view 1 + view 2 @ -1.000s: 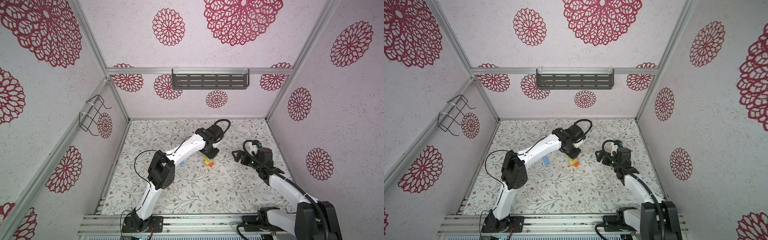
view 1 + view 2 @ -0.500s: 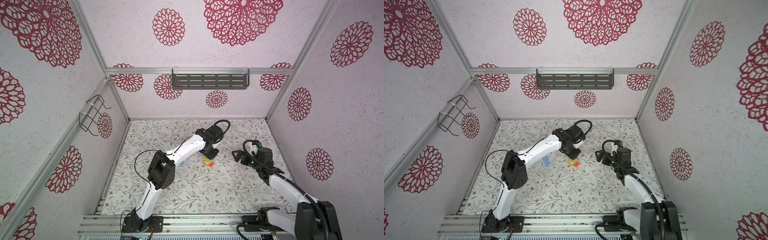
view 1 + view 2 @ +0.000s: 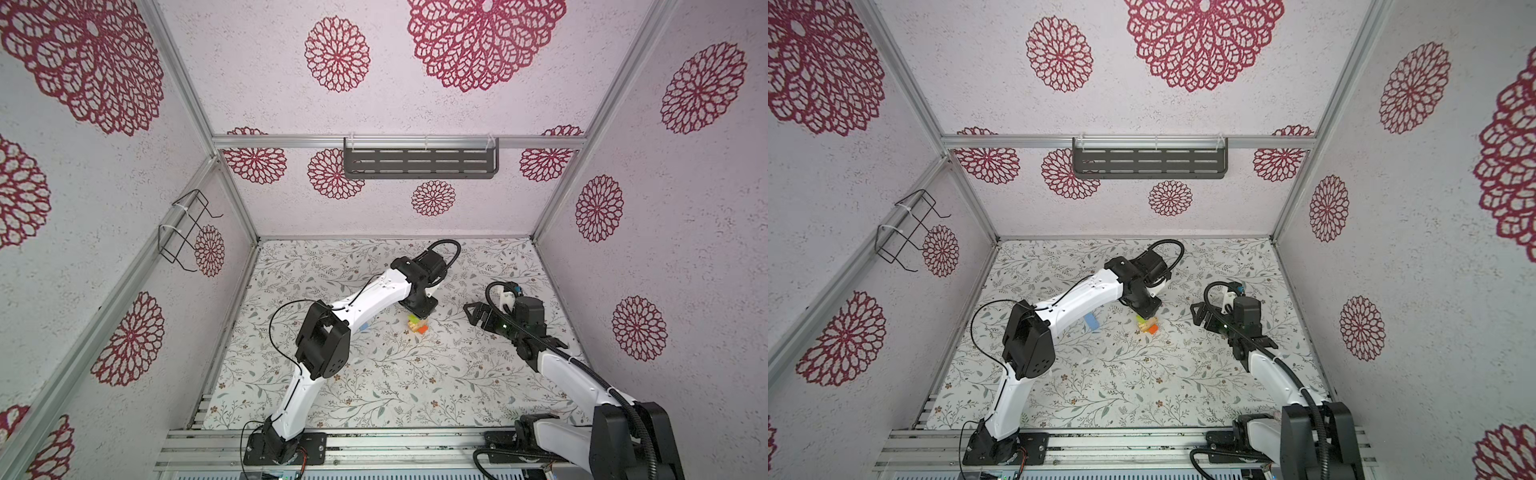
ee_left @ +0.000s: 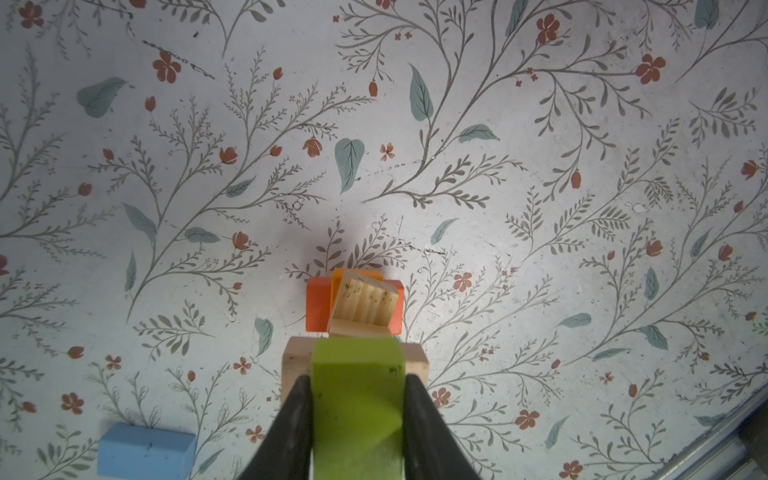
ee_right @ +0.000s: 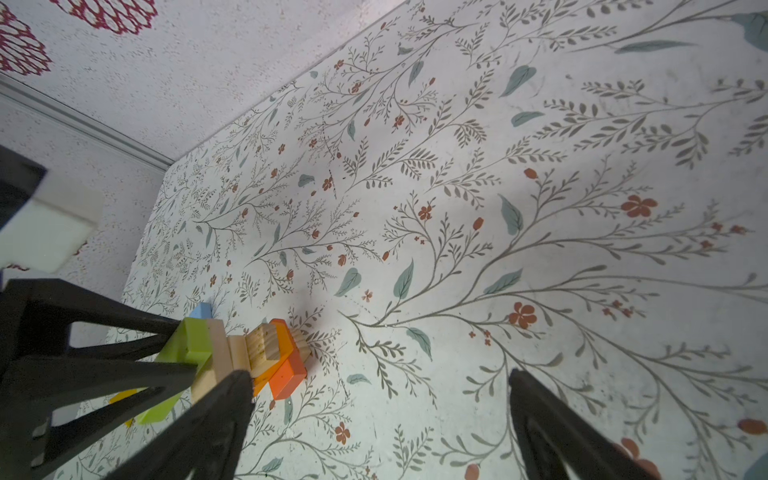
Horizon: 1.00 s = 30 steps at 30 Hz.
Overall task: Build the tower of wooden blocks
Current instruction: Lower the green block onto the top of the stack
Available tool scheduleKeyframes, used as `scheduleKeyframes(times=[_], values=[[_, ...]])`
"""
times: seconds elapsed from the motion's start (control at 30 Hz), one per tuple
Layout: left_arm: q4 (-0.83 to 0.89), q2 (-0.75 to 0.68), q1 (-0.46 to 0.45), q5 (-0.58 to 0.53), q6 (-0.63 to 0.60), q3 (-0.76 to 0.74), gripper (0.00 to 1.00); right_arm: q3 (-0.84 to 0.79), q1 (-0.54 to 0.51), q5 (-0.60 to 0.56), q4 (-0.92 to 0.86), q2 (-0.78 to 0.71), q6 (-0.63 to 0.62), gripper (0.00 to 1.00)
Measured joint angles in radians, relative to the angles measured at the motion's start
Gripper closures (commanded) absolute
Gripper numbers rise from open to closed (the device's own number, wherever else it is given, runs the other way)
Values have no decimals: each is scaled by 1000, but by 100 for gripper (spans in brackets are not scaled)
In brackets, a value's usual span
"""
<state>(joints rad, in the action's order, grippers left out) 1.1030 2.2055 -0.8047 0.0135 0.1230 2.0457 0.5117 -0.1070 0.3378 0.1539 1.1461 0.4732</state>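
The wood block tower [image 3: 417, 327] [image 3: 1149, 326] stands mid-table as a small stack: an orange-red block [image 4: 318, 305] and an orange one at the bottom, a grooved tan piece [image 4: 365, 301] and a plain tan block [image 4: 293, 361] above. My left gripper [image 4: 358, 384] [image 3: 422, 313] is shut on a green block [image 4: 357, 419] [image 5: 191, 340], which it holds down onto the tan block. My right gripper [image 5: 380, 380] [image 3: 471, 314] stands open to the right of the tower, with nothing between its fingers. A sliver of yellow block [image 5: 122, 395] shows beside the green one.
A light blue block [image 4: 145, 451] [image 3: 363, 326] [image 3: 1091, 322] lies loose on the floral table just left of the tower, under my left arm. A dark shelf [image 3: 419, 164] hangs on the back wall and a wire rack [image 3: 185, 230] on the left wall.
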Motion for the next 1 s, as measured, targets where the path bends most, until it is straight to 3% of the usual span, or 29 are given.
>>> scheduleKeyframes(times=[0.87, 1.0], values=[[0, 0, 0, 0, -4, 0, 58, 0, 0, 7, 5, 0, 0, 1], [1, 0, 0, -3, -6, 1, 50, 0, 0, 7, 5, 0, 0, 1]])
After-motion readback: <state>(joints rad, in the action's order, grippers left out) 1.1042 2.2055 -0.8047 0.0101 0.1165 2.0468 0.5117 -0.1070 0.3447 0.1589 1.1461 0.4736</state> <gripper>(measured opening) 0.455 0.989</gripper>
